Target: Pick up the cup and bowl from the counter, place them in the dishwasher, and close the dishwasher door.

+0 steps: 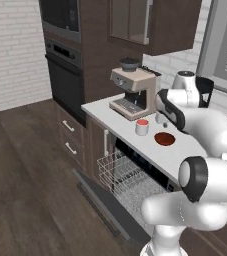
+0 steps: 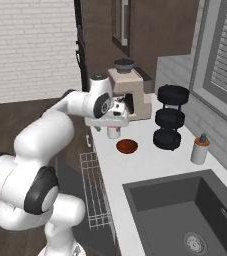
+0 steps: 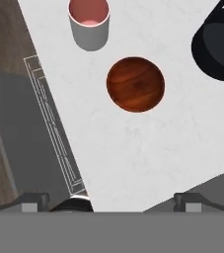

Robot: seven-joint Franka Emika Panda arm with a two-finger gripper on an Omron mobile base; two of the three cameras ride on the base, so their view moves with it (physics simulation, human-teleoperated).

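Cup (image 3: 88,23) sits at twelve o'clock past bowl (image 3: 135,84) on counter (image 3: 148,153); gripper (image 3: 111,201) wide open, holding nothing, so go forward, then straight down around cup, then squeeze gently.

- Bowl (image 2: 127,146) sat on the counter (image 2: 150,165) at frame centre.
- Cup (image 2: 114,132) stood just upper-left of it, partly behind the arm's hand.
- Three-tier stand (image 2: 170,119) stood right of both.
- Sink (image 2: 185,220) occupied the lower right.

Bare counter (image 3: 148,148) rings the bowl (image 3: 135,84); cup (image 3: 88,24) stands near.
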